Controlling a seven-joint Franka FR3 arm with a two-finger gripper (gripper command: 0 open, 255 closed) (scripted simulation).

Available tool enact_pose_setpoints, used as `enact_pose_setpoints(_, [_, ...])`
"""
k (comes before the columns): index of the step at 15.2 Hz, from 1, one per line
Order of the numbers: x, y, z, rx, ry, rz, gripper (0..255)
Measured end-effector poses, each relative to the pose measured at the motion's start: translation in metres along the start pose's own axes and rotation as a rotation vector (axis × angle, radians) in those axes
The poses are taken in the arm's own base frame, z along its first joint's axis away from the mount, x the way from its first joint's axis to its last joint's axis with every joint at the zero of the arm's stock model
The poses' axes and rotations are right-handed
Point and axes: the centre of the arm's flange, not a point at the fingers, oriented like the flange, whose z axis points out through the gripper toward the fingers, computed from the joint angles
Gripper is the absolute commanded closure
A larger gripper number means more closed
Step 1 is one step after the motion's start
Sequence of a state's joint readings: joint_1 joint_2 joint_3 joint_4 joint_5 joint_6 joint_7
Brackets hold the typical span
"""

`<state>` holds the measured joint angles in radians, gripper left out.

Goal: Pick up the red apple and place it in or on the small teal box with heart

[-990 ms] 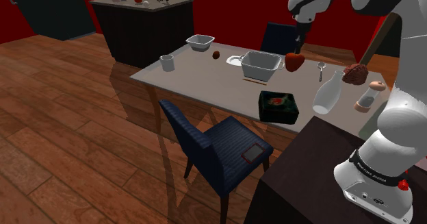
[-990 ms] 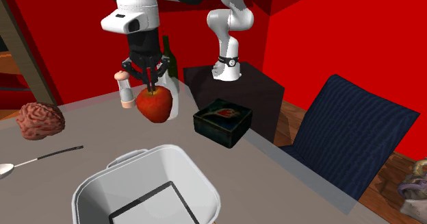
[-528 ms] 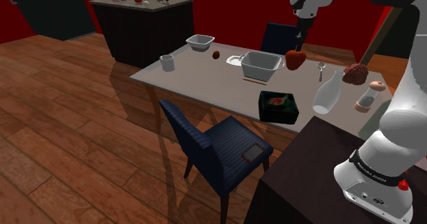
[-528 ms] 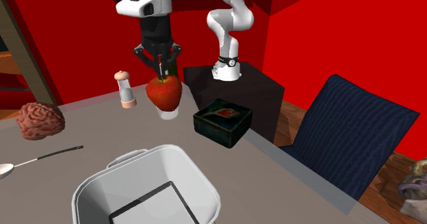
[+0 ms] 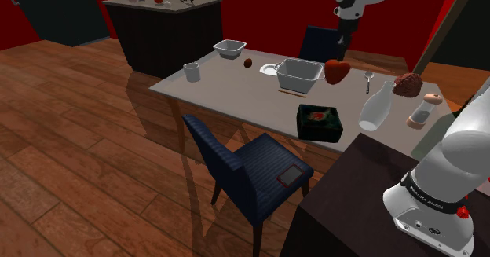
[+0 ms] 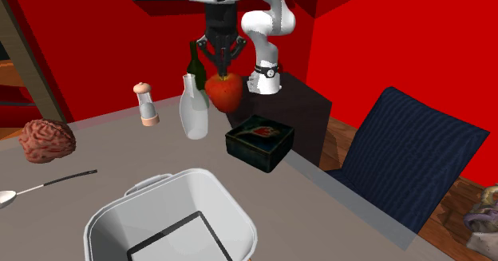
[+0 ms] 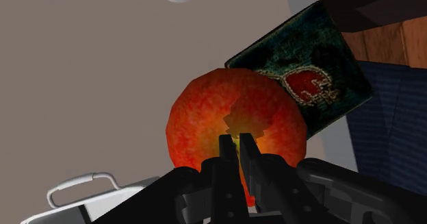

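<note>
one grey tabletop (image 5: 251,90) carries the lot, and the small dark teal box with a red heart (image 6: 257,142) sits near its edge. the red apple (image 6: 224,92) hangs in the air well above the tabletop, near the box but seemingly not centred over it. the gripper (image 7: 237,144) is pinched narrowly on the apple at its stem end. to do this well, i'd centre the apple over the heart, lower it until it almost touches, then let go gently, since round fruit may roll off
</note>
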<state>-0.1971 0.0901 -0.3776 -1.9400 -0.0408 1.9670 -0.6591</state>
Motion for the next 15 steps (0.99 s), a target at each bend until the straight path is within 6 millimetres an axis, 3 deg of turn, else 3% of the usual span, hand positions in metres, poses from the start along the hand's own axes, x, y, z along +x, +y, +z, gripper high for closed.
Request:
enact_pose_setpoints(10, [-0.028,-0.122,-0.03,0.0,0.0,0.0,255])
enact_pose_setpoints(15, [-0.027,-0.131,-0.008,0.0,-0.001,0.001,255])
